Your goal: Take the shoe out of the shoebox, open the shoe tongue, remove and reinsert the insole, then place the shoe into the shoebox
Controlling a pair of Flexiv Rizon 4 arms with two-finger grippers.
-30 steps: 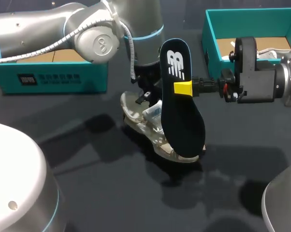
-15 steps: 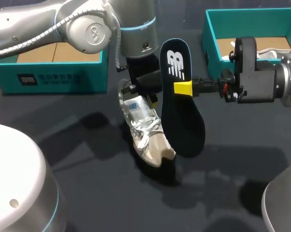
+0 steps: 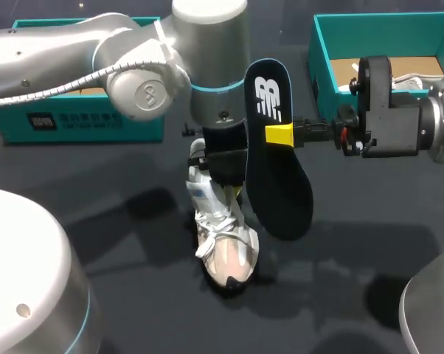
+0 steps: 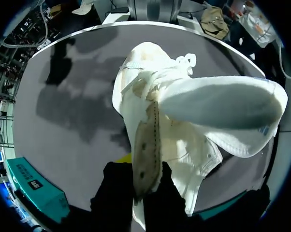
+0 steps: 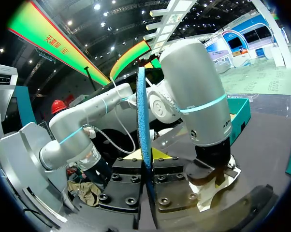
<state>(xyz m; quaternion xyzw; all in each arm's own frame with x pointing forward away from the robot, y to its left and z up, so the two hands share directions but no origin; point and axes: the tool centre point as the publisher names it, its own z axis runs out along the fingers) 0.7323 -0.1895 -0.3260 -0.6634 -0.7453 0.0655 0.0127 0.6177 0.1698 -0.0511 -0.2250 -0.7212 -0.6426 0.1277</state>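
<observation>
My left gripper (image 3: 223,175) is shut on the collar of the white shoe (image 3: 226,247), which hangs toe-down just over the dark table. In the left wrist view the shoe (image 4: 184,121) fills the space ahead, its side wall pinched in my left gripper (image 4: 141,186) and its tongue spread wide. My right gripper (image 3: 279,136) is shut on the dark insole (image 3: 277,169), held upright beside the shoe. Seen from the right wrist, the insole (image 5: 141,121) stands edge-on in my right gripper (image 5: 149,176). The teal shoebox (image 3: 324,51) sits at the back right.
A second teal box (image 3: 82,122) stands at the back left behind my left arm. Rounded white arm bases rise at the front left (image 3: 23,280) and front right (image 3: 432,310). Bare dark table (image 3: 133,295) lies in front of the shoe.
My left arm has swung the shoe around, its toe going from the right front to straight forward, and moved it nearer the front. The right arm and insole have stayed still.
</observation>
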